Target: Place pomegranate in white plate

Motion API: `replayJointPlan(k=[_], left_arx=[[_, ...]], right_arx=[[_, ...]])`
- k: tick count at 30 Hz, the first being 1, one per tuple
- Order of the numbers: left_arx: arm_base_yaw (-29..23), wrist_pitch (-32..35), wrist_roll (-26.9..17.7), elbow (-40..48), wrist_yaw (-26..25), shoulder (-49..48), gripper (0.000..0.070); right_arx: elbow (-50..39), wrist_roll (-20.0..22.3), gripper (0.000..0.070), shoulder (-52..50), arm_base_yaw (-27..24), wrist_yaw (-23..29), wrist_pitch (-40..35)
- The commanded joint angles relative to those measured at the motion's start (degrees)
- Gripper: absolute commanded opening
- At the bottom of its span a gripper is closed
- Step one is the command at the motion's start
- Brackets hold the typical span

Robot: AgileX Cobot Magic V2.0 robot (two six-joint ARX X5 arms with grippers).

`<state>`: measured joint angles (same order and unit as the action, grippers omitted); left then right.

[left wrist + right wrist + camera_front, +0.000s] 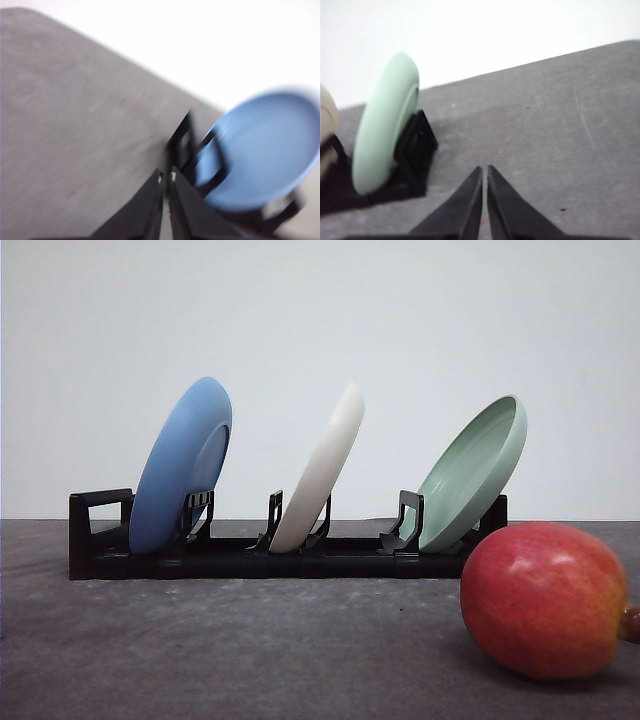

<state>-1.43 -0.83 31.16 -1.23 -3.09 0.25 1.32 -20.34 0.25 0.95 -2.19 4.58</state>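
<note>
Both end effectors, left (166, 177) and right (484, 171), are clenched on nothing. The pomegranate (544, 598) lies near the tabletop's (250, 650) front right, while the white plate (320, 470) stands tilted in the black rack (250, 558). Being round, the fruit would likely roll off that tilted plate unless it is laid flat.

bare table (250, 650) lies open left of the pomegranate (545, 600); the rack (250, 558) of tilted plates blocks behind.

The pomegranate (545, 600) has smooth, shiny red skin. The white plate (320, 472), the blue plate (182, 465) and the pale green plate (472, 472) look smooth and matt, like plastic. The black rack (250, 558) under them looks like dull plastic. The grey counter (220, 650) is matt and a little scratched.
</note>
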Motion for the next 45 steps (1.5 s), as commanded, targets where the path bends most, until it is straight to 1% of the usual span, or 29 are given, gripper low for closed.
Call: replayJointPlan(k=[1,3,5,8,10,12,15,17,19,21,25,26,29,32,36,40,43,45], left_arx=[[0.04,3.62,4.24,-0.12,0.11,-0.07,0.0],[0.04,4.45,4.2,-1.88,0.11,-0.07,0.0003],[0.04,2.58,3.58,-4.29,0.11,0.02,0.0003],[0.04,-5.2,-0.15,-9.78,0.35,0.34,0.0004],[0.04,-11.66,-3.09,-14.08,0.42,1.22,0.0004],[0.04,-17.91,-5.6,-18.44,0.39,2.77,0.0004],[0.04,-25.27,-8.37,-24.1,0.39,5.71,0.0004],[0.04,-28.58,-10.22,-27.11,0.32,7.89,0.0004],[0.07,-31.65,-12.57,-30.08,-0.18,10.67,0.0004],[0.04,-34.59,-14.73,-32.84,-0.68,13.56,0.0004],[0.04,-39.41,-17.54,-37.39,-3.16,19.54,0.0003],[0.07,-40.04,-18.09,-38.17,-3.89,20.88,0.0003],[0.07,-40.75,-21.01,-40.07,-6.63,25.1,0.0003],[0.3,-40.5,-25.24,-41.08,-8.41,28.89,0.0004],[4.41,-38.59,-26.22,-41.27,-8.31,31.74,0.0004],[10.65,-35.81,-27.61,-41.27,-8.31,33.27,0.0004],[15.12,-34.65,-30.24,-41.27,-8.26,34.21,0.0003],[17.21,-34.34,-31.29,-41.27,-7.49,34.79,0.0004]], right_arx=[[1.91,-4.84,0.0009,-0.04,-0.07,-0.99,-0.25],[4.2,-4.81,0.0007,-0.02,-0.06,-2.58,1.17],[6.79,-4.8,0.0007,-0.02,-0.07,-2.96,3.31],[11.73,-4.69,0.0007,0.06,-0.07,-2.91,7.65],[15.77,-3.74,0.0007,1.17,-0.07,-2.96,11.27],[19.29,-1.6,0.0007,2.52,-0.07,-2.99,14.75],[23.97,1.92,0.0007,5.97,-0.07,-4.09,18.98],[26.71,3.62,0.0007,8.83,-0.04,-4.52,21.39],[28.85,6.17,0.0007,11.74,-0.07,-5.71,22.81],[30.39,8.76,0.0007,14.78,-0.04,-7.72,23.04],[31.96,11.49,0.0007,19.75,-0.04,-10.68,23.02],[32.14,12.19,0.0007,20.85,0.11,-11.31,22.99],[32.16,13.93,0.0007,23.37,1.95,-11.0,22.98],[32.16,15.22,0.0007,24.87,5.31,-9.58,22.91],[32.16,16.6,0.0007,25.58,10.89,-6.5,22.93],[32.16,18.08,0.0007,25.97,15.37,-6.08,22.91],[32.16,18.25,0.0007,26.25,17.25,-6.13,23.13],[32.16,18.25,0.0007,26.27,17.66,-6.15,23.08]])
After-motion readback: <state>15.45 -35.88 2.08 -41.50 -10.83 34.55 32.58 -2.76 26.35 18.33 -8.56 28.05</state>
